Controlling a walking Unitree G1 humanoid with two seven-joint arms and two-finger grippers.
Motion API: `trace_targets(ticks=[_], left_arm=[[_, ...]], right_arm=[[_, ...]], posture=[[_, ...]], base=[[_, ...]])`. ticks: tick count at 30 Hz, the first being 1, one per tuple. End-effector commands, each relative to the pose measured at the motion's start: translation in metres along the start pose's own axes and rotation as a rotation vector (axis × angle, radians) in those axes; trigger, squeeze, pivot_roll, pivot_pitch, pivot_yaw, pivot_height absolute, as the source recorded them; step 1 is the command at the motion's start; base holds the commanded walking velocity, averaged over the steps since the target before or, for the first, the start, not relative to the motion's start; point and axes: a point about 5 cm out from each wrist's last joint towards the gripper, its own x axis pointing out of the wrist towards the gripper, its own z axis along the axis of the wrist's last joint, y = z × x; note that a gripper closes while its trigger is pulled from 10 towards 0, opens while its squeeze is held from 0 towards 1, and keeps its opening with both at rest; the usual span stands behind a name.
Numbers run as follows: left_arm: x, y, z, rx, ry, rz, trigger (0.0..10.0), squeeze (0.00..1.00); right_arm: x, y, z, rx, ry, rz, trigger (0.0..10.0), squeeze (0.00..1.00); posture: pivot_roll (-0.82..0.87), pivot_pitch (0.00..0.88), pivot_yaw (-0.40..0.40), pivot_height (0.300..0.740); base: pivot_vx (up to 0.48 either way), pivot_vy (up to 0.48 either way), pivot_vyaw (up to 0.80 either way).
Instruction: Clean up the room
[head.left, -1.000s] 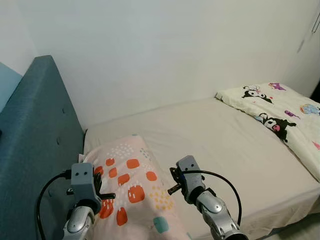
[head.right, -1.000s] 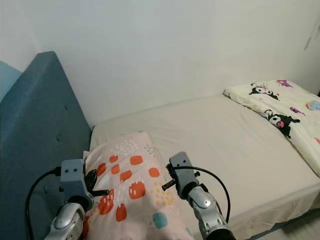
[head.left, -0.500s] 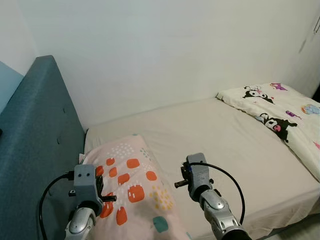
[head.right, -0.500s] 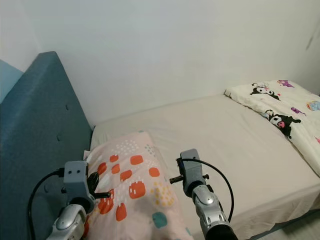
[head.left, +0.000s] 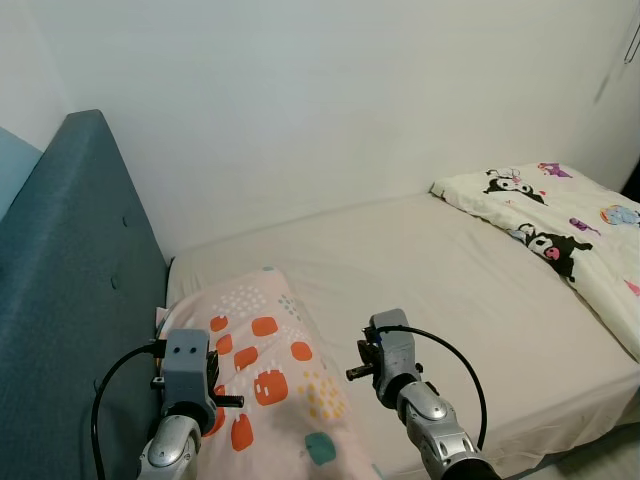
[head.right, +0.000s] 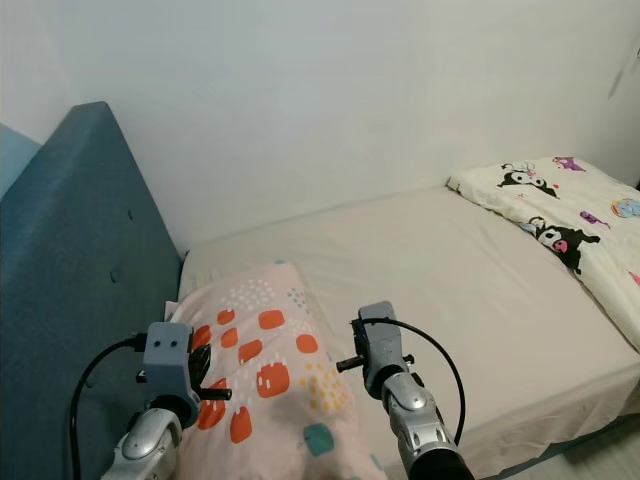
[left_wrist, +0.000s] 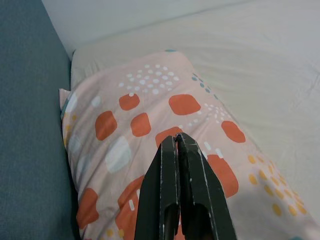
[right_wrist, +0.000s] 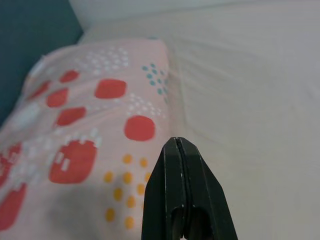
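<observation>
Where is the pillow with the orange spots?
In the head views the spotted pillow lies on the robot's left side of the bed, right against the blue headboard. The left pincer hovers above it, fingers shut.

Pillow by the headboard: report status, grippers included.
Left gripper shut, empty, over the pillow. Right gripper shut, empty, at its edge. Pillow flat on the bed against the headboard. Nothing blocking.
</observation>
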Motion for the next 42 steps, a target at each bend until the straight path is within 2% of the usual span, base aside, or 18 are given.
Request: trace_targets(ticks=[1,3,4,6,14,22,31,33,37,42], left_arm=[[-0.002,0.001,-0.009,-0.008,0.042,0.014,10.0,0.0],[-0.002,0.001,-0.009,-0.004,0.041,0.017,10.0,0.0],[-0.002,0.001,-0.009,-0.003,0.042,0.018,10.0,0.0],[-0.002,0.001,-0.01,-0.002,0.043,0.019,10.0,0.0],[-0.003,-0.001,-0.013,-0.018,0.054,0.026,10.0,0.0],[-0.003,-0.001,-0.014,-0.026,0.059,0.03,10.0,0.0],[-0.004,0.001,-0.015,-0.021,0.06,0.036,10.0,0.0],[-0.007,0.0,-0.014,-0.043,0.049,0.042,10.0,0.0],[-0.008,-0.002,-0.012,-0.008,0.033,0.027,10.0,0.0],[-0.008,-0.002,-0.011,-0.022,0.034,0.032,10.0,0.0]], right_arm=[[-0.001,0.002,0.0,0.021,-0.003,0.02,10.0,0.0],[0.0,0.004,-0.001,-0.031,0.019,0.02,10.0,0.0],[0.002,0.004,-0.002,-0.099,0.04,0.002,10.0,0.0],[0.002,0.004,-0.003,-0.122,0.046,-0.004,10.0,0.0],[0.003,0.004,0.0,-0.053,0.008,-0.049,10.0,0.0],[0.002,-0.004,0.0,-0.047,0.014,-0.072,10.0,0.0],[0.002,0.001,-0.002,-0.112,0.021,-0.045,10.0,0.0],[0.002,0.004,-0.003,-0.125,0.021,-0.027,10.0,0.0],[0.003,0.006,-0.003,-0.133,0.018,-0.017,10.0,0.0],[0.003,0.007,-0.003,-0.145,0.016,-0.004,10.0,0.0]], posture=[[-0.07,0.0,-0.001,0.74],[-0.07,0.0,0.0,0.74],[-0.07,0.0,0.0,0.74],[-0.07,0.0,0.0,0.74],[-0.07,0.0,0.001,0.74],[-0.08,0.0,-0.001,0.74],[-0.07,0.0,-0.003,0.74],[-0.07,0.0,-0.002,0.74],[-0.07,0.0,-0.003,0.74],[-0.07,0.0,-0.006,0.74]], base=[[0.0,0.0,0.0],[0.0,0.0,0.0],[0.0,0.0,0.0],[0.0,0.0,0.0],[0.0,0.0,0.0],[0.0,0.0,0.0],[0.0,0.0,0.0],[0.0,-0.266,0.0],[0.0,-0.48,0.72],[0.0,-0.48,0.8]])
